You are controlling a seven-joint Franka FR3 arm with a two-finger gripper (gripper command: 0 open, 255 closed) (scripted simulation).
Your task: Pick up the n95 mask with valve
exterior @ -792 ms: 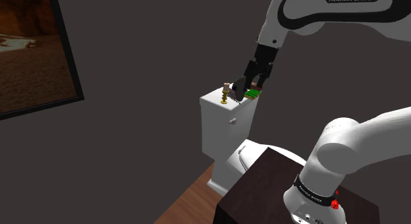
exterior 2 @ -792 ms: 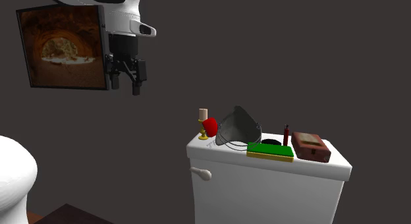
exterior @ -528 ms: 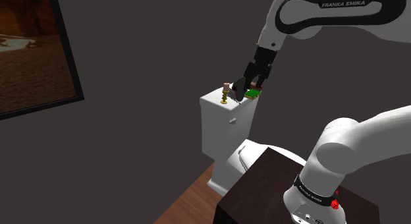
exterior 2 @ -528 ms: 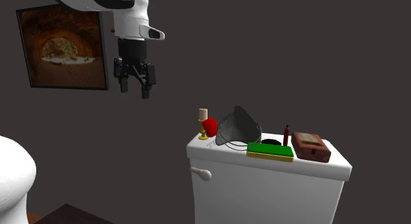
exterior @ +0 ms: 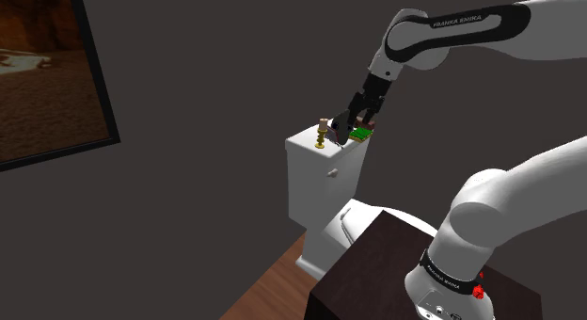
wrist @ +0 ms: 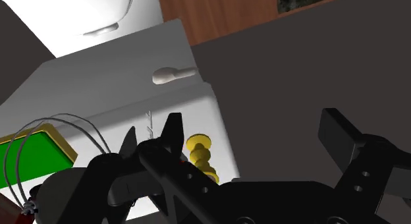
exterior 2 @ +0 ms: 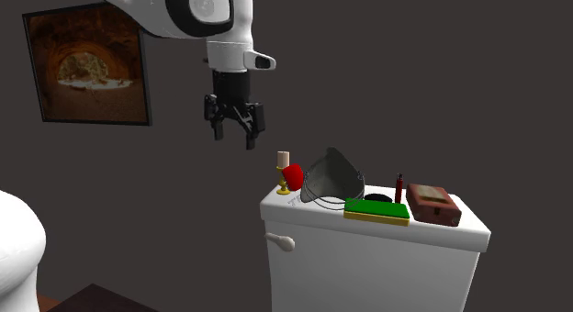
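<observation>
The N95 mask (exterior 2: 334,176) is a grey cone with a red valve (exterior 2: 293,176). It stands on the white toilet tank's lid (exterior 2: 441,233), with its thin strap loops (wrist: 62,132) lying on the lid. My gripper (exterior 2: 234,136) hangs open in the air, above the mask and off to the second exterior view's left, touching nothing. In the shoulder view the gripper (exterior: 356,120) hovers just over the mask (exterior: 338,133). In the wrist view the fingers (wrist: 172,133) stand wide apart over the tank's edge.
A yellow candlestick (exterior 2: 284,173) stands right beside the valve. A green sponge (exterior 2: 376,209), a dark red stick (exterior 2: 399,187) and a brown box (exterior 2: 432,203) share the lid. The flush handle (wrist: 172,74) sits on the tank's front. A framed picture (exterior 2: 87,69) hangs on the wall.
The arm has carried the open gripper toward the tank, rightward and slightly lower in the second exterior view. Nothing on the lid has moved.
</observation>
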